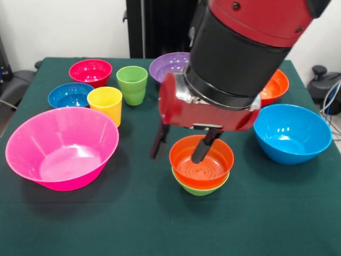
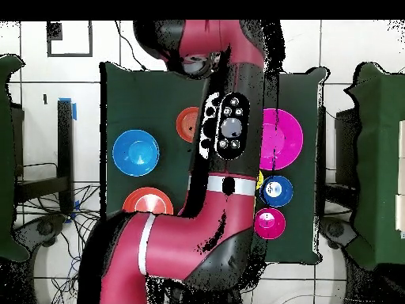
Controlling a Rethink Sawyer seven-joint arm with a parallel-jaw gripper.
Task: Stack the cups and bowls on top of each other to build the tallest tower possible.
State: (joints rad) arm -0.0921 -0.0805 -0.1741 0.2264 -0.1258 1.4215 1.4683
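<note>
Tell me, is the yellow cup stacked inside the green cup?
No, the yellow cup stands on the table by itself, just in front of the green cup.

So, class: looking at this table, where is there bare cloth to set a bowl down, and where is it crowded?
Free: the near strip of cloth in front of the pink bowl and the orange-red bowl; also the gap between that bowl and the light blue bowl. Crowded: the far left, where yellow cup, green cup and small bowls cluster.

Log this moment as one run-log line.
gripper: open, raised well above small orange-red bowl | orange-red bowl nested in small green bowl | large light blue bowl apart
</note>
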